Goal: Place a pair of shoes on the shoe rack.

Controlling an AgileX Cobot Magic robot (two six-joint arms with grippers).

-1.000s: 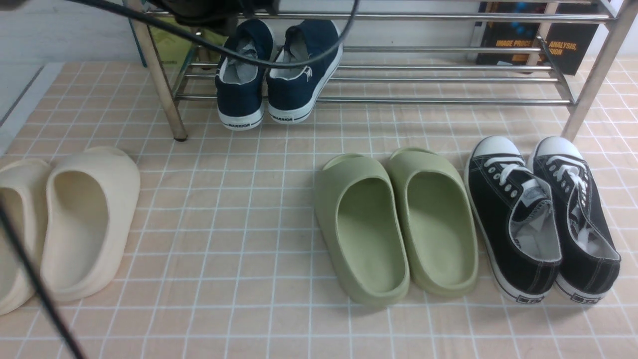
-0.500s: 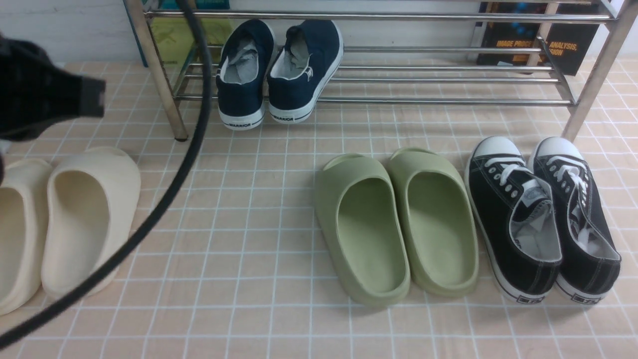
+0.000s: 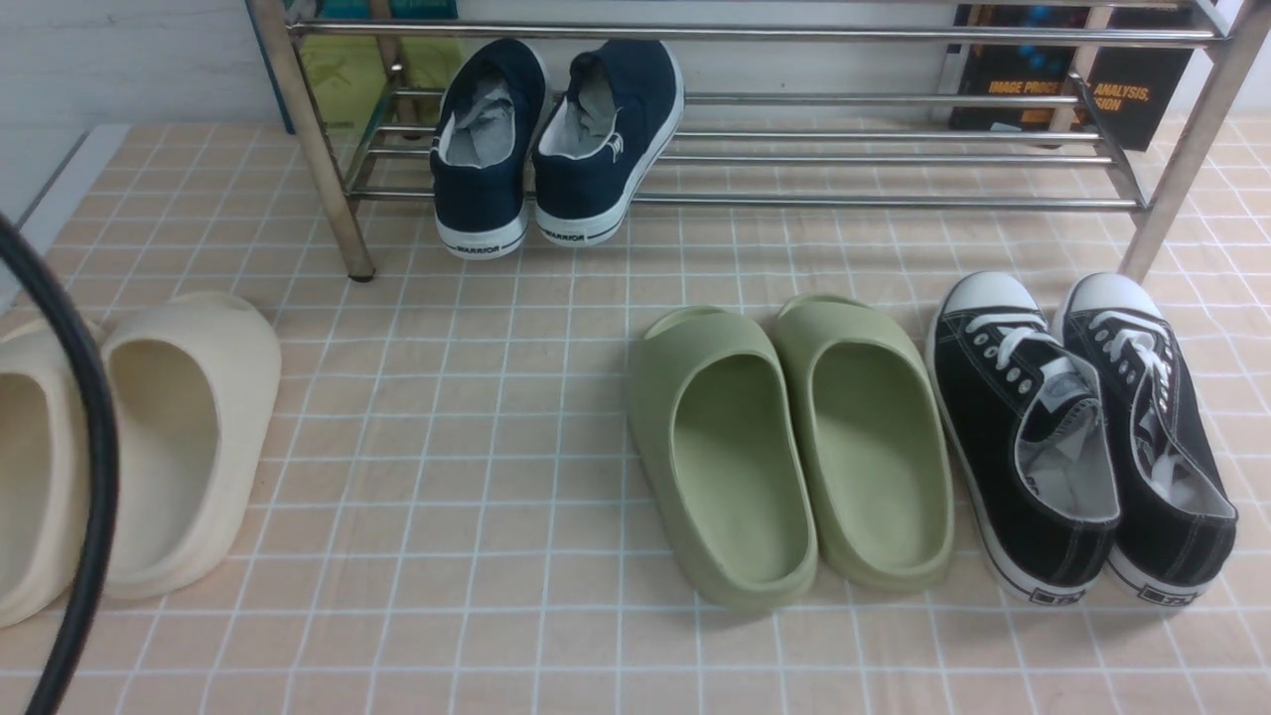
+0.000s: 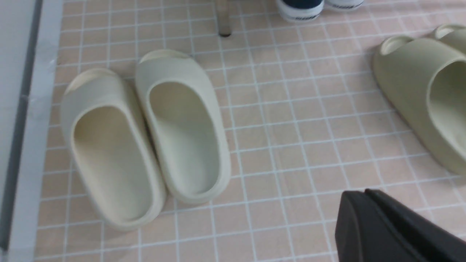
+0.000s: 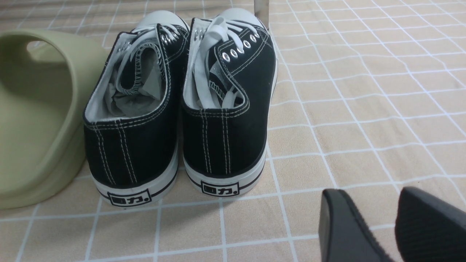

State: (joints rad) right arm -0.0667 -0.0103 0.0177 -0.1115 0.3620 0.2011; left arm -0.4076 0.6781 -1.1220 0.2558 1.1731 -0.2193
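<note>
The pair of shoes (image 3: 556, 139), two navy slip-on sneakers with white soles, rests on the lower bars of the chrome shoe rack (image 3: 844, 199), near its left end. Their heels stick out over the front bar. No gripper touches them. One navy heel (image 4: 300, 7) and a rack leg (image 4: 223, 18) show in the left wrist view. My left gripper (image 4: 364, 193) is shut and empty above the checked cloth, beside the cream slides. My right gripper (image 5: 367, 203) stands open and empty on the near side of the black sneakers. Neither gripper shows in the front view.
Cream slides (image 3: 149, 437) lie at the front left, green slides (image 3: 784, 437) in the middle, black lace-up sneakers (image 3: 1077, 427) at the right. A black cable (image 3: 84, 447) hangs across the left edge. Books (image 3: 1072, 79) stand behind the rack.
My left arm has drawn back from the rack, swinging left and out of the front view, leaving only its cable. The navy shoes stay put on the rack.
</note>
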